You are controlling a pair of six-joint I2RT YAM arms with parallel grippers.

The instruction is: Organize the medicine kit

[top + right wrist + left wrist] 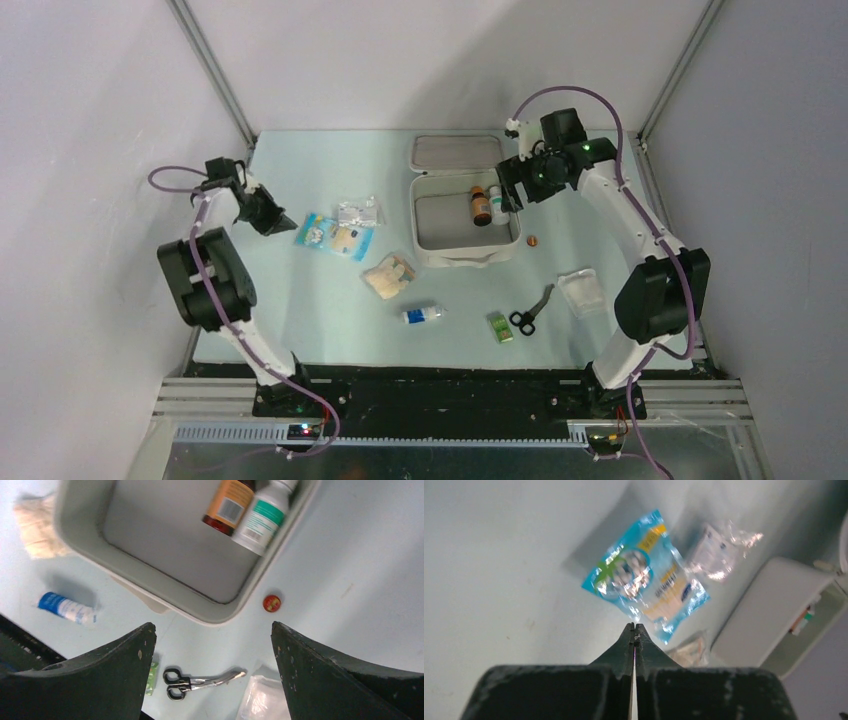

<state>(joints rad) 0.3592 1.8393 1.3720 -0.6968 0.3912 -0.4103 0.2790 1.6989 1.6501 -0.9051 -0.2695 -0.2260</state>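
The white medicine kit [445, 222] lies open mid-table, its lid [455, 152] folded back behind it. An orange-brown bottle [481, 205] and a white bottle [497, 206] lie at its right side. My right gripper [510, 192] hovers open and empty over that right edge. In the right wrist view the kit's grey floor [165, 540] and both bottles [227, 505] sit ahead of the wide-apart right gripper [212, 630]. My left gripper [268, 215] is shut on nothing, raised just left of a blue foil packet [333, 236]. In the left wrist view that packet [646, 575] lies beyond the left gripper [634, 626].
Loose on the table: a clear packet [358, 212], a beige gauze wad [388, 275], a blue-and-white tube [423, 315], a green packet [500, 327], scissors [531, 310], a clear pouch [582, 292] and a small red cap [533, 240]. Walls close in both sides.
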